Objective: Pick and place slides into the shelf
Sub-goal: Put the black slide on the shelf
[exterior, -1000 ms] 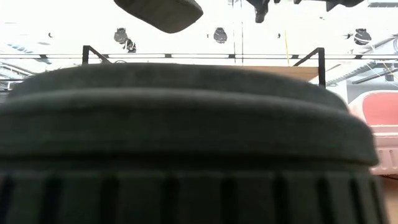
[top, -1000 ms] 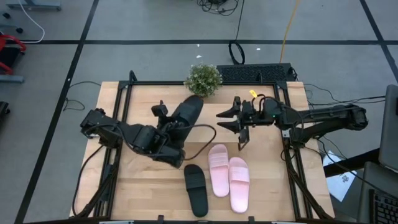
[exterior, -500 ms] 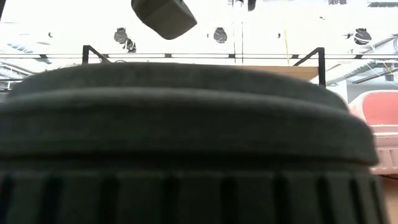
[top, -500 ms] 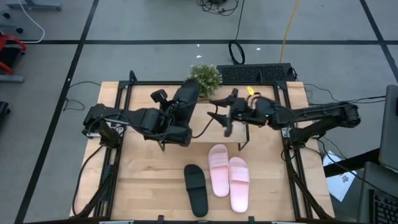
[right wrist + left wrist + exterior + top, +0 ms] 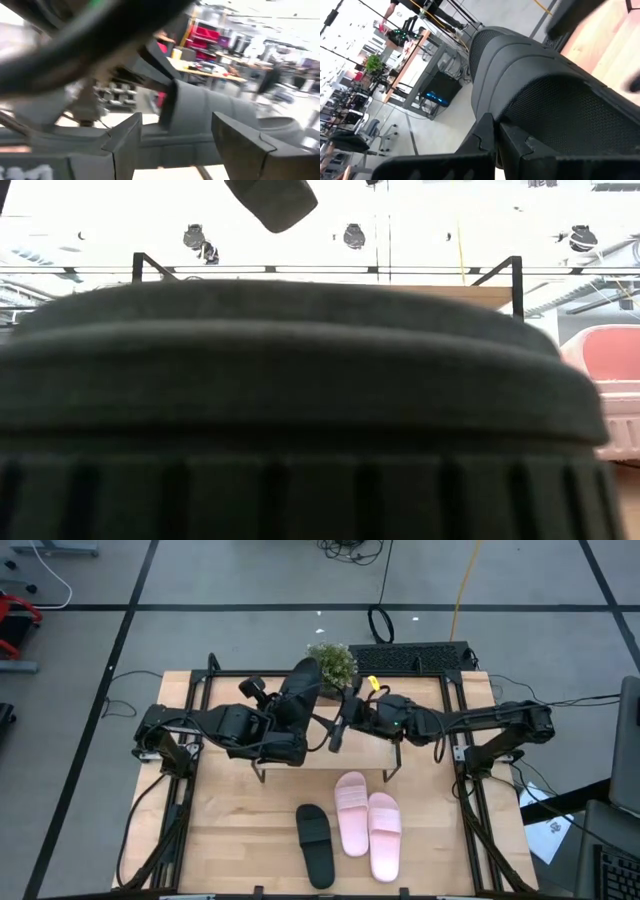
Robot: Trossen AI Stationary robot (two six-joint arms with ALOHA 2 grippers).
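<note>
My left gripper (image 5: 287,727) is shut on a matte black slide (image 5: 303,690) and holds it raised over the shelf; in the low view that slide (image 5: 272,200) shows high up. My right gripper (image 5: 340,723) is open, just to the right of the held slide. The shelf is partly hidden under both arms, but its light wooden top and thin black legs (image 5: 260,776) show. A second black slide (image 5: 315,845) lies sole-down near the table's near edge. The pale pink pair (image 5: 367,825) lies beside it on the right. My left gripper pinches the black slide near one end (image 5: 492,117) between its two fingers (image 5: 520,145). The fingers come from the table's left, slanting upward. The slide is lifted clear and tilted, and its free end (image 5: 308,670) points toward the far edge.
A small potted plant (image 5: 330,660) stands at the table's far edge, close behind the raised slide, with a keyboard (image 5: 415,657) to its right. The black slide on the table (image 5: 300,410) fills most of the low view, with a pink slide (image 5: 605,375) at its right.
My left gripper has carried the black slide up and toward the table's far edge, tipping it steeper. My right gripper has moved toward the table's left, from beside the shelf's right end to close beside the held slide.
</note>
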